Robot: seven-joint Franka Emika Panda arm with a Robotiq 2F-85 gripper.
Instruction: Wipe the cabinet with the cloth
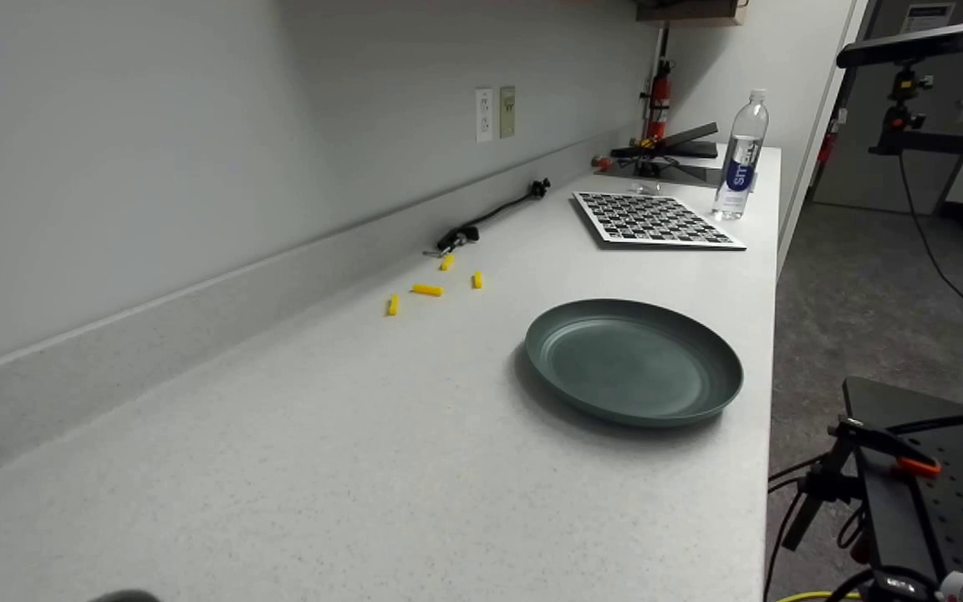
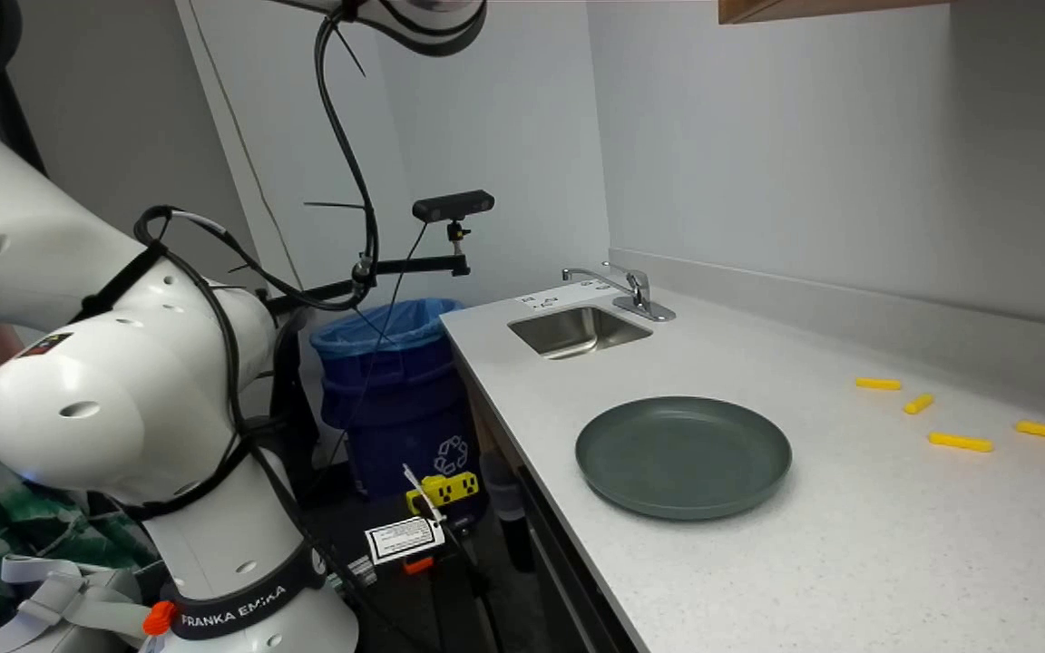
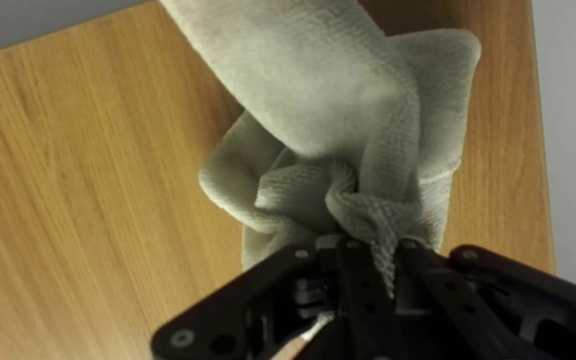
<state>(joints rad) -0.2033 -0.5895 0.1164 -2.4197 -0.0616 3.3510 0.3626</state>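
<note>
In the wrist view a crumpled off-white cloth (image 3: 318, 85) lies in folds against the wood-grained cabinet surface (image 3: 93, 175). My gripper (image 3: 380, 250) is shut on a twisted fold of the cloth, which is pinched between its two black fingers. The rest of the cloth spreads out beyond the fingertips. A corner of the cabinet also shows at the top in both exterior views (image 1: 690, 12) (image 2: 831, 9). The gripper and the cloth are out of view in both exterior views.
A dark green plate (image 1: 632, 359) rests on the white counter (image 1: 323, 485). Several yellow pieces (image 1: 427, 290) lie near the wall. A bottle (image 1: 741, 159) and a checkered board (image 1: 657, 219) stand farther along. The sink (image 2: 577, 331) and faucet (image 2: 636, 290) are at the counter's end.
</note>
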